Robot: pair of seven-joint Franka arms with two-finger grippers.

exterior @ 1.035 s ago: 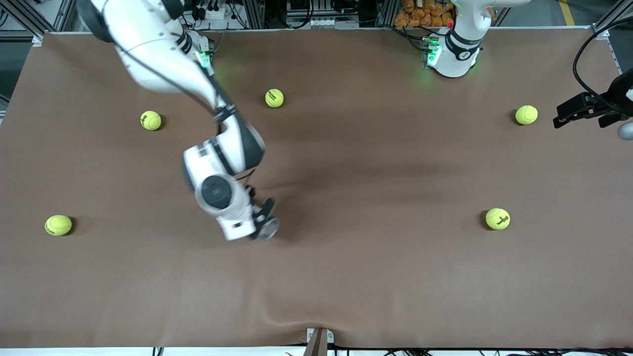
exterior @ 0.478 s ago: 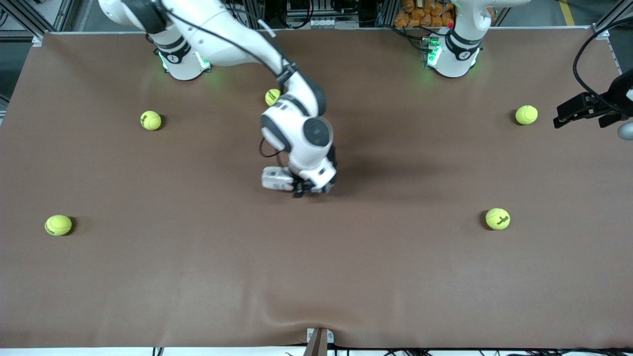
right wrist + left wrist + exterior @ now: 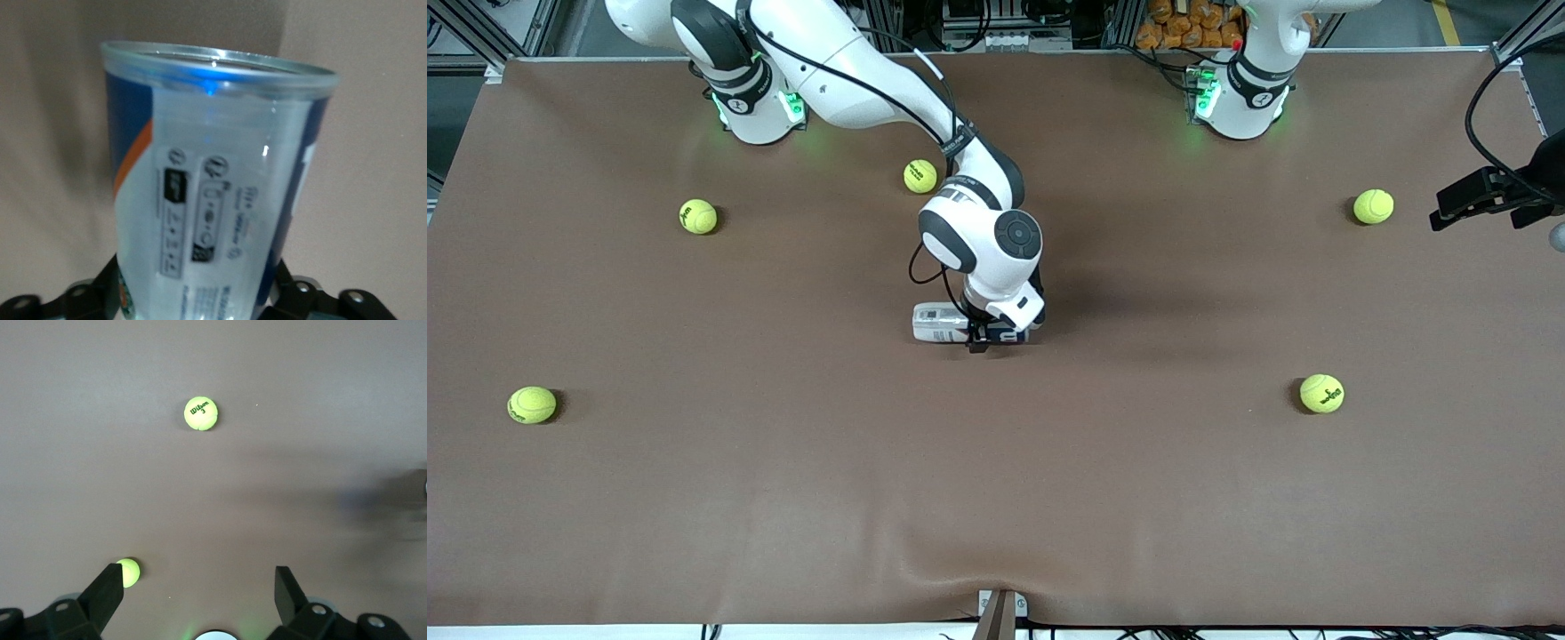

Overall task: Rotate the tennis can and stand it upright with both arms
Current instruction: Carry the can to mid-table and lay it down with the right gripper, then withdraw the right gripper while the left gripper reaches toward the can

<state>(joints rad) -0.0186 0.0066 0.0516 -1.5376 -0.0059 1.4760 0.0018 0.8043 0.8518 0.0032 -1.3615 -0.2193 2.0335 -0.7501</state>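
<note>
Right gripper opens around clear cylindrical tennis can.

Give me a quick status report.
Right gripper opening around tennis can, lying on its side mid-table. Left gripper open, waiting at table's end. Nothing in the way.

Clear, blue-and-white-labelled tennis can; yellow-green balls

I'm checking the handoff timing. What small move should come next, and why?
Probably bring the left tool, open over the table's edge at the left arm's end, in toward the can. The right tool sits at the can's middle, and the can lies on its side near the table's centre. Standing it up needs both arms.
</note>
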